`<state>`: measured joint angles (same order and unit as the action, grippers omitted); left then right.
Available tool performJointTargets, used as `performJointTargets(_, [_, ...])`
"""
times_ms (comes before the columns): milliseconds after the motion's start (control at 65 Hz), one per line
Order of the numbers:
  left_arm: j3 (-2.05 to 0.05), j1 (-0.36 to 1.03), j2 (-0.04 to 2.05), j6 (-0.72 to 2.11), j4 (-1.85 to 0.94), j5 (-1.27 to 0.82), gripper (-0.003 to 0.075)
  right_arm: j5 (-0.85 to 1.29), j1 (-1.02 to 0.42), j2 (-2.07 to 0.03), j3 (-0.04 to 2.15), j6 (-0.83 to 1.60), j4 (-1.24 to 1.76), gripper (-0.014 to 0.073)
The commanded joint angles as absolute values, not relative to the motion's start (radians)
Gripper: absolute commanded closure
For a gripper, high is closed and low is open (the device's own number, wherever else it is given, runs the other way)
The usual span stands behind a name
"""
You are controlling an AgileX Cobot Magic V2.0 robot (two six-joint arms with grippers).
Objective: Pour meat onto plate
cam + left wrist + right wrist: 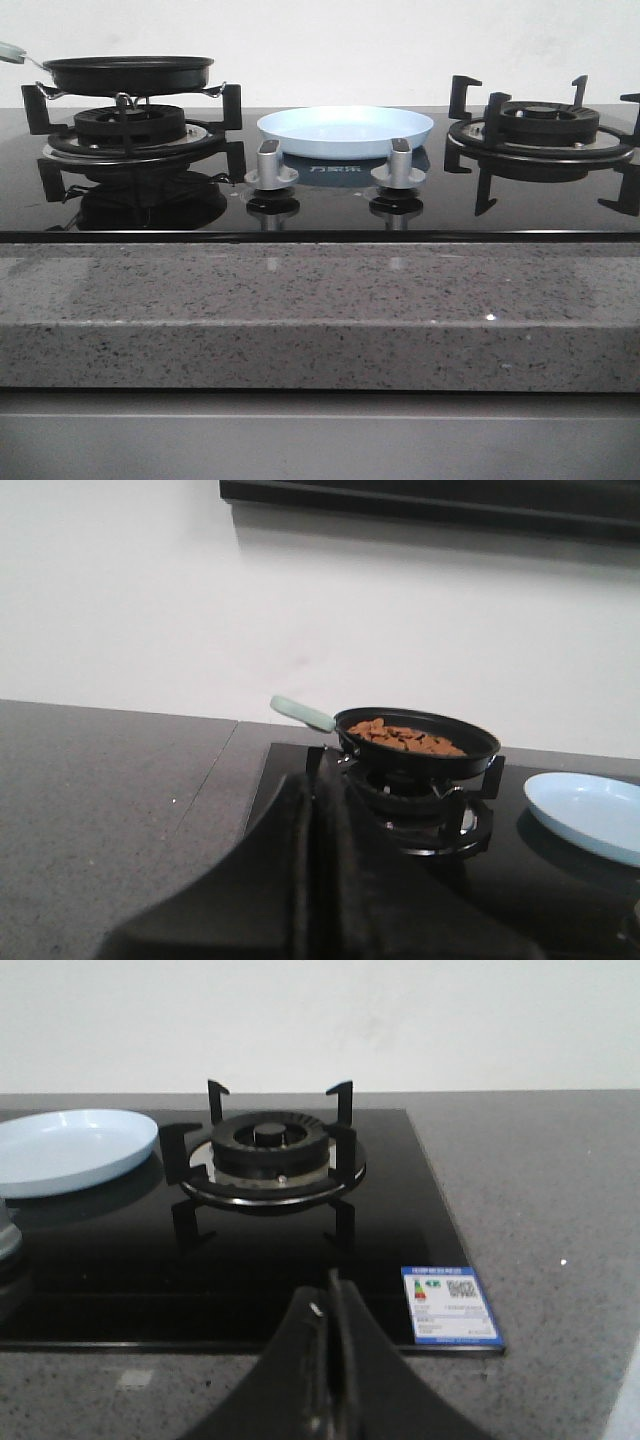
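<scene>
From the front, neither of my grippers is in view. A black frying pan sits on the left burner of a glossy black cooktop, its pale handle reaching off toward the left edge. The plate lies flat between the two burners, just behind two silver knobs. The right burner stands bare. A speckled grey counter edge runs across the foreground.

Through my left wrist camera, my left gripper shows as a dark mass with its fingers pressed together, nothing between them. Ahead of it and well apart, the frying pan rests on its burner grate, and the meat lies heaped inside the pan as small reddish-brown pieces. The pale handle points off to the left. To the right of the pan, part of the plate is visible on the black glass.

Through my right wrist camera, my right gripper is also closed, fingers touching, holding nothing. The bare burner stands ahead of it, the plate lies off beyond that burner's side, and a blue-and-white label is stuck on the cooktop corner just beside my fingers.
</scene>
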<state>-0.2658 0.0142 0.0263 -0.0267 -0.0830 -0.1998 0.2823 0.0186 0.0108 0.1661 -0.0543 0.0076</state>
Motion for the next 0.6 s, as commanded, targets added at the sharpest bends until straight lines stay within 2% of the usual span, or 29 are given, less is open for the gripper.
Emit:
performJointTargets(0, [-0.415, 0.017, 0.107, -0.029, -0.096, -0.233, 0.0741, 0.295, 0.021, -0.027, 0.292, -0.052, 0.011, 0.0708])
performJointTargets(338, [-0.794, 0.017, 0.414, -0.019, -0.096, -0.54, 0.0741, 0.589, 0.021, -0.37, 0.69, -0.049, 0.051, 0.0708])
performJointTargets(446, [-0.848, 0.017, 0.484, 0.024, -0.096, -0.609, 0.0741, 0.651, 0.021, -0.483, 0.76, -0.049, 0.061, 0.0708])
performJointTargets(585, [-0.847, 0.017, 0.529, 0.024, -0.096, -0.602, 0.0741, 0.65, 0.021, -0.587, 0.772, -0.049, 0.06, 0.0708])
